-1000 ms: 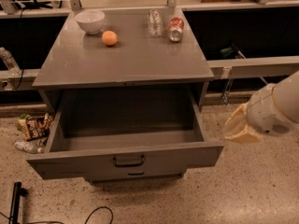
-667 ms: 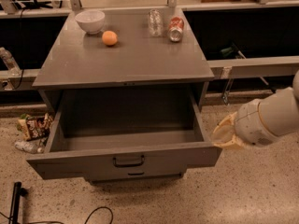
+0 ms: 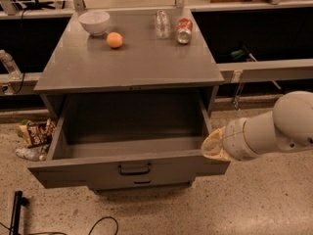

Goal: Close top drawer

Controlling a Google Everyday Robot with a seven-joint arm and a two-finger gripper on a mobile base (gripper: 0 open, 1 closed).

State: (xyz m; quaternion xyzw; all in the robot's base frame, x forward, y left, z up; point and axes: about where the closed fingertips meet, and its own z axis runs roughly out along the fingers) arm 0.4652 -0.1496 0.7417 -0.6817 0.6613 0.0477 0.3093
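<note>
In the camera view, the wide grey metal top drawer [image 3: 88, 173] is standing fully open at lower centre. My cream-tipped gripper [image 3: 213, 146] is sitting at its right front corner, and I cannot tell how far open it is. I'm judging that a square, steady push on the front panel would work best.

The cream-coloured gripper [image 3: 213, 146] sits low in the right half of the camera view, pointing left. Directly right of it, joined on, is the white cylindrical wrist segment [image 3: 247, 137]. Further right and slightly higher is the bulbous white arm joint [image 3: 293, 115].
</note>
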